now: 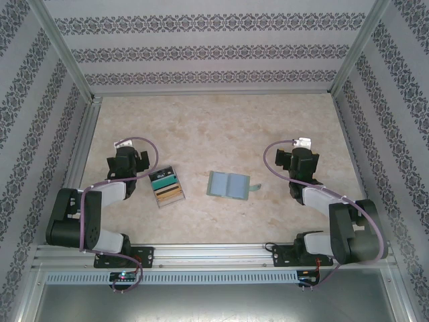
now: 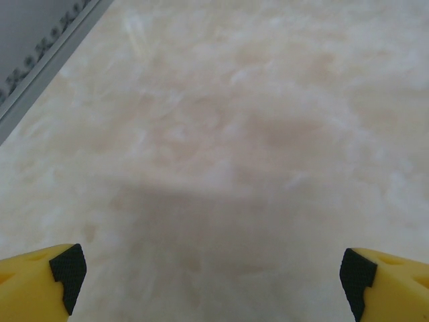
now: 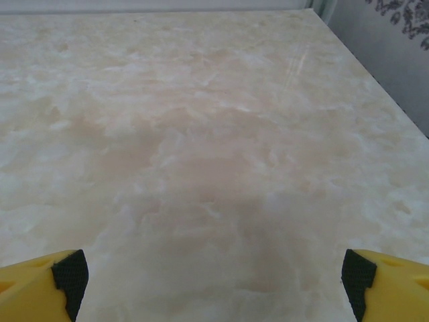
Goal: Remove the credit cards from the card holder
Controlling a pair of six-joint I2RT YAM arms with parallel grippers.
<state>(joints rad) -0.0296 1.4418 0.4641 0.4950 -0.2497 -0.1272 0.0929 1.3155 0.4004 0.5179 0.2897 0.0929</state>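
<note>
The card holder (image 1: 227, 184), a flat grey-green folding wallet, lies opened like a book near the middle of the marbled table (image 1: 214, 127), its small tab (image 1: 257, 187) pointing right. I cannot make out any credit cards inside it from above. My left gripper (image 1: 131, 159) hovers to its left and my right gripper (image 1: 295, 161) to its right, both well apart from it. In the left wrist view the left gripper (image 2: 211, 282) is open, yellow fingertips (image 2: 67, 268) wide over bare table. The right gripper (image 3: 211, 278) is open too, with nothing between its fingertips (image 3: 355, 272).
A clear tray of staggered coloured cards (image 1: 166, 187) lies just right of the left gripper. Patterned walls with aluminium rails (image 1: 80, 154) enclose the table on three sides. The arm bases sit on the near rail (image 1: 214, 253).
</note>
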